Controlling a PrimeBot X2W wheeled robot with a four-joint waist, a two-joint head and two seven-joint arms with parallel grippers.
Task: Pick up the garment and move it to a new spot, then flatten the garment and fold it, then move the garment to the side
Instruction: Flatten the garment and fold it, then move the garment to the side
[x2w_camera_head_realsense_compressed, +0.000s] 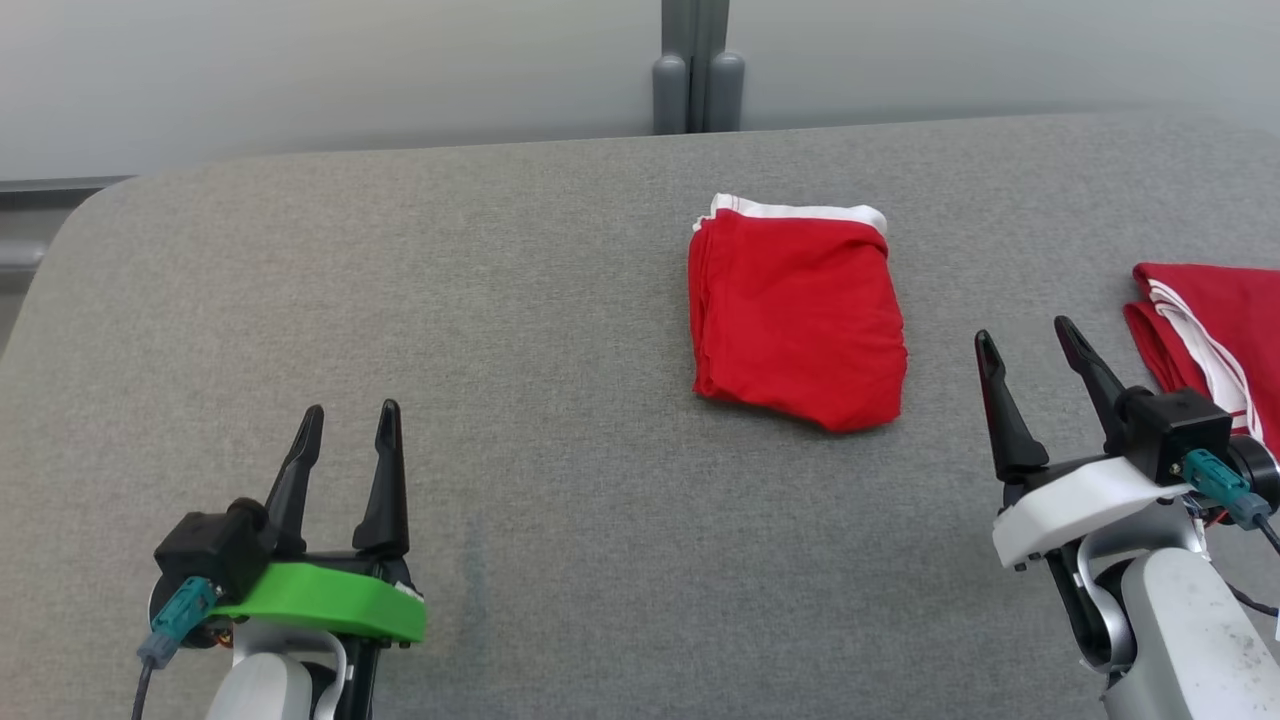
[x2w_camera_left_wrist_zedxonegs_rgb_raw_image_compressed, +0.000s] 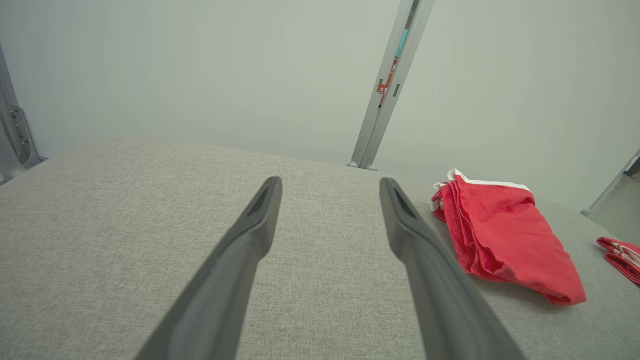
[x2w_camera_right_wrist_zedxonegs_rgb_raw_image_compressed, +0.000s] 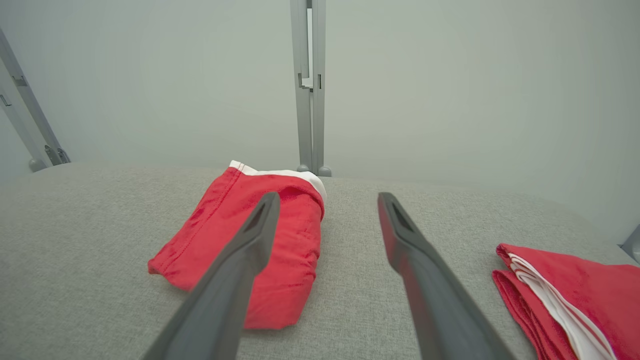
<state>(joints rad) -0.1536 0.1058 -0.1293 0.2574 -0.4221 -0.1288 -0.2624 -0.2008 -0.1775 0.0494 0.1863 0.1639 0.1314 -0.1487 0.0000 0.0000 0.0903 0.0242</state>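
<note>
Left gripper (x2w_camera_head_realsense_compressed: 352, 408) and right gripper (x2w_camera_head_realsense_compressed: 1023, 328) fingers apart, empty. I'd pinch the near edge of the folded garment (x2w_camera_head_realsense_compressed: 797, 320) through every layer

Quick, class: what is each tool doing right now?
Left tool: open, holding nothing.
Right tool: open, holding nothing.

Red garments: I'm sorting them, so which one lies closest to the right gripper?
The striped garment at the right edge of the table, beside the right gripper; the other garment lies mid-table.

Grey table (x2w_camera_head_realsense_compressed: 400, 300) with folded garment (x2w_camera_head_realsense_compressed: 795, 320) and second red cloth (x2w_camera_head_realsense_compressed: 1225, 320)
</note>
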